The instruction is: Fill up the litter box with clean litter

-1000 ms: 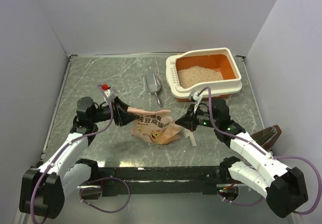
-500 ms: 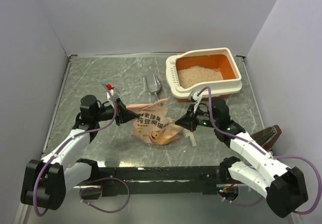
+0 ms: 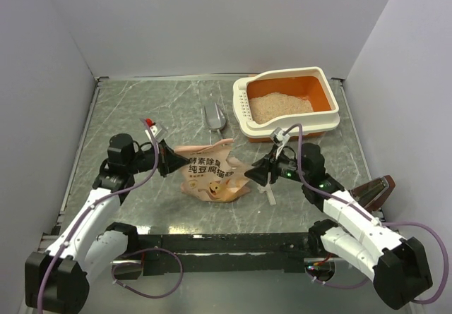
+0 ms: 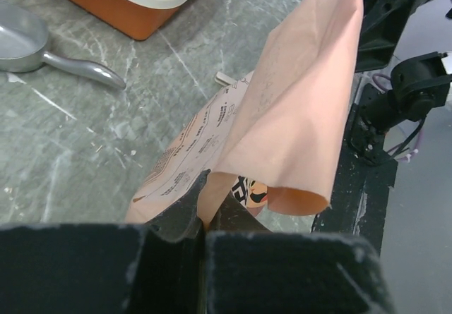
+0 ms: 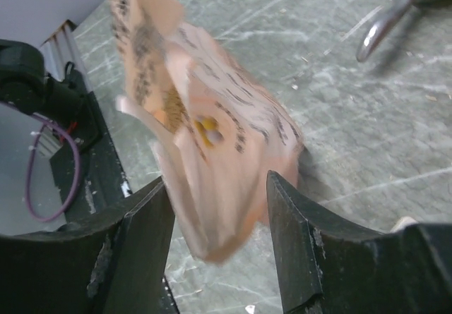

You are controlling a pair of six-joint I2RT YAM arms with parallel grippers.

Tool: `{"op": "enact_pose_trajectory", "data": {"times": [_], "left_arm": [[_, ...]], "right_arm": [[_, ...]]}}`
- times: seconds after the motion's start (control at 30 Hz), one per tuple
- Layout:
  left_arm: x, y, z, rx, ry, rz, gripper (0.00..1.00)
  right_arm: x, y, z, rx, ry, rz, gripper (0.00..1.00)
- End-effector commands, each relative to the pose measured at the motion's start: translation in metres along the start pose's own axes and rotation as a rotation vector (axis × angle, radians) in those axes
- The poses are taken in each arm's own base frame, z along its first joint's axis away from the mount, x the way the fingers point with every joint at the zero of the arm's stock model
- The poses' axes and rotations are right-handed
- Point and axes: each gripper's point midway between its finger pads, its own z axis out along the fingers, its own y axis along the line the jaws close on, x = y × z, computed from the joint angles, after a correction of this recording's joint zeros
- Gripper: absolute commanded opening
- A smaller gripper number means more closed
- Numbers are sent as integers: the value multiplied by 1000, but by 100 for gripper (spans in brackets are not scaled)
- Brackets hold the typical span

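Entry: litter box (image 3: 332, 109), sitting at the far right of the tabletop (image 3: 141, 109), with clean litter (image 3: 280, 106) lying in a pale layer over part of its orange basin; printed bag (image 3: 212, 176) held upright between the arms, well apart from the box; left claw (image 3: 176, 164) pinching a plain flap of the bag, pressed tight on the paper; right claw (image 3: 253, 175) standing spread, its fingers flanking the bag's other end. Handling note: the bag is probably being raised for a pour, so the right claw is needing a firm bite low on the paper before both arms are carrying it over the basin, steering clear of the scoop (image 3: 214, 120). View notes: only the overhead camera is showing the litter itself; the left wrist camera is showing the flap rising slack from closed fingers; the right wrist camera is blurring the bag, so paper contact cannot be told
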Motion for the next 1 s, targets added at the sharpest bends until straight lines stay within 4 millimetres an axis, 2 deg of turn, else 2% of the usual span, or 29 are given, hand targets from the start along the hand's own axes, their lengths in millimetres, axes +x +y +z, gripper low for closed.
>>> {"op": "enact_pose_trajectory", "data": {"times": [0.0,0.13,0.17,0.2,0.43,0.7,0.97], "left_arm": [[-24,-4,-10,-55,-52,93,1],[-19,-6,-12,-53,-57,80,1],[-16,-6,-13,-52,-56,79,1],[-15,-7,-13,-52,-58,80,1],[-15,-11,-15,-43,-71,93,1],[-13,-15,-15,-25,-77,92,1],[-12,-17,-16,-16,-80,91,1]], "right_arm": [[-14,-10,6,15,-149,-38,61],[-17,-7,9,-37,-226,-70,61],[-12,-6,9,-46,-230,-53,61],[-20,0,9,-85,-267,-85,61],[-25,14,3,-165,-373,-148,60],[-21,15,-2,-166,-424,-227,59],[-24,23,5,-247,-422,-213,54]]}}
